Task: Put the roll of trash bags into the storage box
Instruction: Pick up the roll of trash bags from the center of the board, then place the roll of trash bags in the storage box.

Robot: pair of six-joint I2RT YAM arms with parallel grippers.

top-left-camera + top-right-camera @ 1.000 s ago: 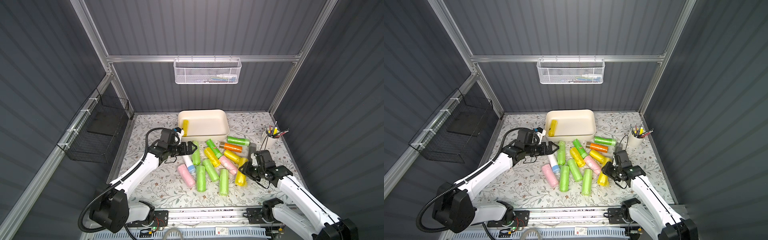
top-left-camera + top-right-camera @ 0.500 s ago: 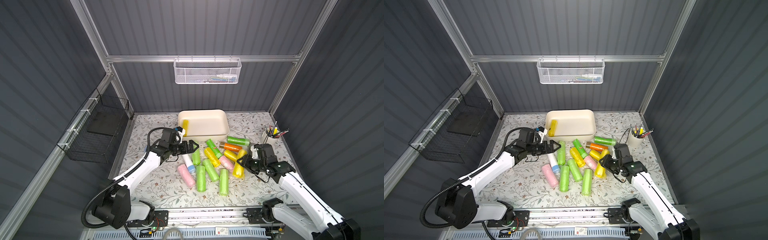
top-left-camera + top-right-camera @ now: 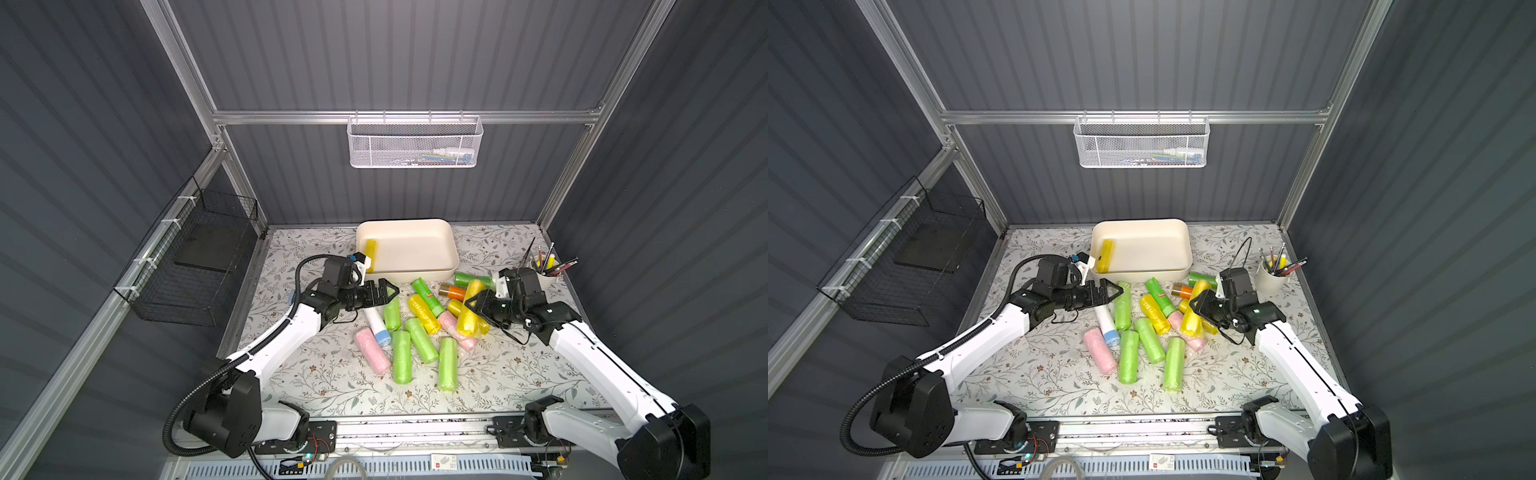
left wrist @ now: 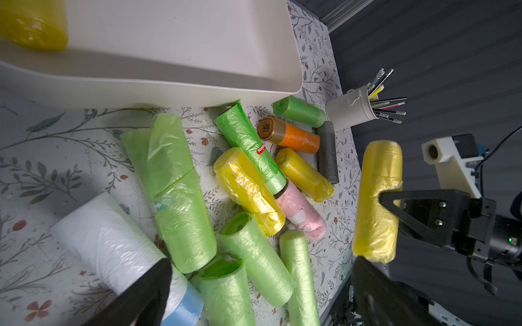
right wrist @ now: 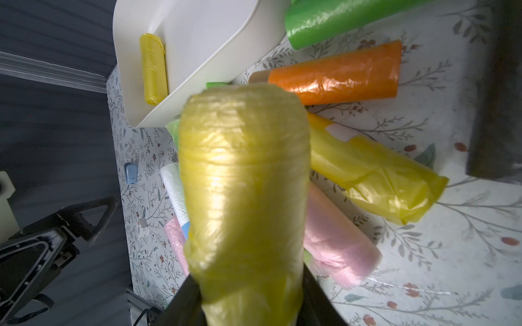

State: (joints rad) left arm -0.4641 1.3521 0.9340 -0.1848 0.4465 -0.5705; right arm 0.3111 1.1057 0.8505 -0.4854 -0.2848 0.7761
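The storage box (image 3: 415,275) (image 3: 1142,276) is a cream tub at the back middle of the table, with one yellow roll (image 3: 369,254) lying inside at its left end. My right gripper (image 3: 478,305) (image 3: 1200,308) is shut on another yellow roll of trash bags (image 3: 468,311) (image 5: 243,183). It holds the roll above the right side of the pile, short of the box's front right corner. My left gripper (image 3: 384,291) (image 4: 261,282) hangs open over the pile's left side, just in front of the box, holding nothing.
Several loose rolls, green (image 3: 402,357), yellow (image 3: 424,313), pink (image 3: 372,351), white (image 3: 376,326) and orange (image 3: 455,292), lie in a pile mid-table. A white pen cup (image 3: 542,272) stands at the right. A white mesh basket (image 3: 415,143) hangs on the back wall and a black wire basket (image 3: 195,257) on the left wall.
My right gripper has lifted the yellow roll off the table and carried it back and left toward the box. The left gripper has drifted slightly right, still open.
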